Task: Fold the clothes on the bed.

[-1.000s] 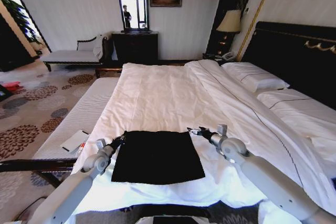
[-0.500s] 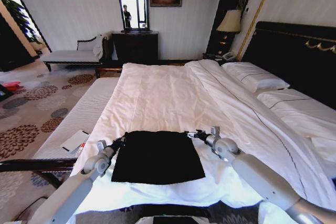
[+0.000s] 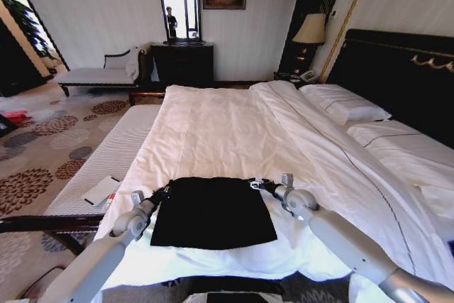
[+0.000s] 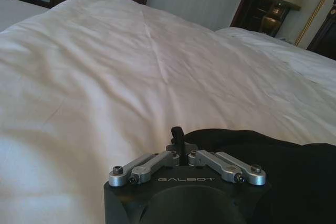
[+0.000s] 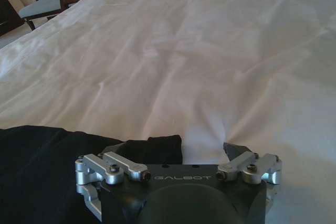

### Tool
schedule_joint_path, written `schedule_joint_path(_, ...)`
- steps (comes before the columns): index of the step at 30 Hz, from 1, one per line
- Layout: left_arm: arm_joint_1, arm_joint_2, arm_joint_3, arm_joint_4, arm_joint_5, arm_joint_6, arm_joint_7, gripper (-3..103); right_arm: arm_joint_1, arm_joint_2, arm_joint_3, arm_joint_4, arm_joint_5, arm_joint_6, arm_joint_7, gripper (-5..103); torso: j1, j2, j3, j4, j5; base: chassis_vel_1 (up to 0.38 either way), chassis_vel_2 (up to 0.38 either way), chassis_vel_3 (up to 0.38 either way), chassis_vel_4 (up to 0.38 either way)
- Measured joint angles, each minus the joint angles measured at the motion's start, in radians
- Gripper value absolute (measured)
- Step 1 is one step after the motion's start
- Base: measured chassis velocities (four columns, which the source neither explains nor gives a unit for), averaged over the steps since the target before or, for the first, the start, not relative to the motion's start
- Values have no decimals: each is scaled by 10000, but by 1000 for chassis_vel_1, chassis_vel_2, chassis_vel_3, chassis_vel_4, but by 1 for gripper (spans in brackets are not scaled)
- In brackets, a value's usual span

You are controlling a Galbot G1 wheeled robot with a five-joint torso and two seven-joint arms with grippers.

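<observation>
The left claw [image 3: 164,191] is pinching the black T-shirt [image 3: 213,211] on the bed [image 3: 213,125]; the right claw [image 3: 254,184] is spread at its far corner.

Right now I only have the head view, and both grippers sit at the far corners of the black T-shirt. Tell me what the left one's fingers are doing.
Observer: In its wrist view the left gripper is shut, and the black T-shirt bunches up at its tips, so the corner looks pinched.
Operator: Now report the right one.
Observer: The right gripper is open. The shirt's corner lies against one finger, and the other finger rests on the white duvet.
Operator: Check for wrinkles ahead of it.
Observer: The duvet puckers into a small crease just beyond that finger.
</observation>
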Motion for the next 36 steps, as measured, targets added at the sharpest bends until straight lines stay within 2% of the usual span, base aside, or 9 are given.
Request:
schedule_joint_path(4, -2, 17, -17, -11, -9, 0, 5, 2, -1, 20, -12, -62, 23, 51, -16, 91, 0, 0, 0, 0, 0, 0, 0, 0, 0)
schedule_joint_path(8, -76, -35, -18, 60, -21, 0, 8, 2, -35, 19, -55, -15, 11, 83, -20, 70, 0, 0, 0, -1, 0, 0, 0, 0, 0)
schedule_joint_path(10, -98, -71, -18, 86, -21, 0, 8, 2, -36, 21, -63, 4, 8, 85, -19, 70, 0, 0, 0, 0, 1, 0, 0, 0, 0)
schedule_joint_path(16, -202, -157, -42, 162, -75, -1, 8, 2, -26, 39, -116, 60, -9, 99, -7, 42, 0, 0, 0, 0, 1, 0, 0, 0, 0)
schedule_joint_path(17, -202, -157, -42, 162, -75, -1, 8, 2, -26, 39, -116, 60, -9, 99, -7, 42, 0, 0, 0, 0, 1, 0, 0, 0, 0)
schedule_joint_path(21, -216, -136, -43, 186, -90, -2, 9, 2, -23, 12, -121, 79, -18, 127, 7, 21, 0, 0, 0, 0, 1, 0, 0, 0, 0)
schedule_joint_path(23, -204, -137, -47, 186, -91, -3, 8, 2, -32, 0, -121, 95, -21, 132, 8, 21, 0, 0, 0, 0, 1, 0, 0, 0, 0)
schedule_joint_path(26, -156, -140, -58, 157, -90, -6, 5, 2, -62, -35, -121, 136, -33, 142, 12, 5, 0, 1, 1, 0, 1, 0, 0, 0, 0)
schedule_joint_path(36, -236, -103, -180, -143, -149, -95, -117, 2, -201, 20, 278, 303, -52, 555, 340, 0, -1, 1, 0, 0, 0, 0, 0, 0, 0)
